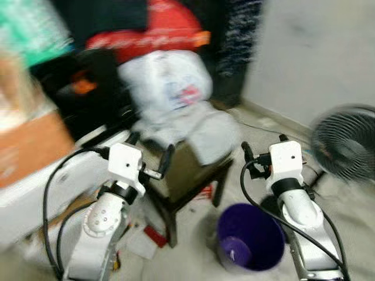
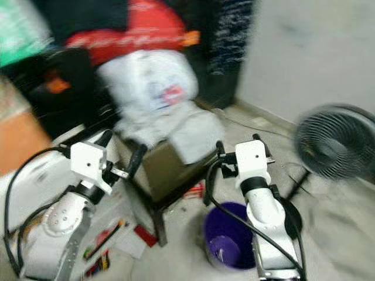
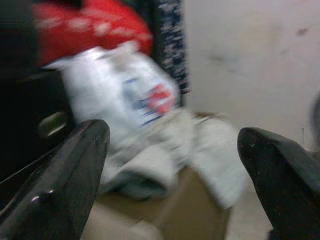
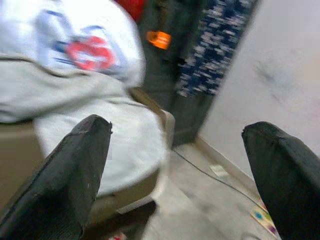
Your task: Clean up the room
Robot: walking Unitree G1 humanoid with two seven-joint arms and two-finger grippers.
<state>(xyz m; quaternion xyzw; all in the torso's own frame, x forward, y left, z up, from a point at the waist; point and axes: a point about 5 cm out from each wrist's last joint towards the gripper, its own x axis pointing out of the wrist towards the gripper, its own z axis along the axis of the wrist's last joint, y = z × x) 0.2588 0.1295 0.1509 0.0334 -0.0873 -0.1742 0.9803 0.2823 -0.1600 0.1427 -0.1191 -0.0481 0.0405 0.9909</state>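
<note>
**Both grippers raised and spread, facing a cloth-draped stool in a cluttered corner**

Frames are motion-blurred; we record only what we can make out.

Nearest us: a purple bucket stands on the pale floor between the two arms, just in front of the right arm's base, with its bottom showing lighter purple. On the left, by the left arm, loose papers and red and dark small items lie scattered on the floor; detail too blurred to name.

Left gripper: held up in front of the stool's near left corner, fingers apart, nothing between them. Right gripper: held up to the right of the stool, fingers likewise apart and empty, not touching anything we can see.

Middle: a dark-legged stool carries a brownish box or cushion. A grey cloth drapes over its top and hangs down the right side. On the cloth sits a bulging white plastic bag with a red and blue print.

Open room: bare floor lies to the right of the stool, bounded by a black fan at the right edge and a plain wall with a skirting line. The left is closed in by a white unit and an orange-brown box.

Farthest: a red bag on dark piled items, and a dark patterned cloth hanging at the wall corner.
</note>
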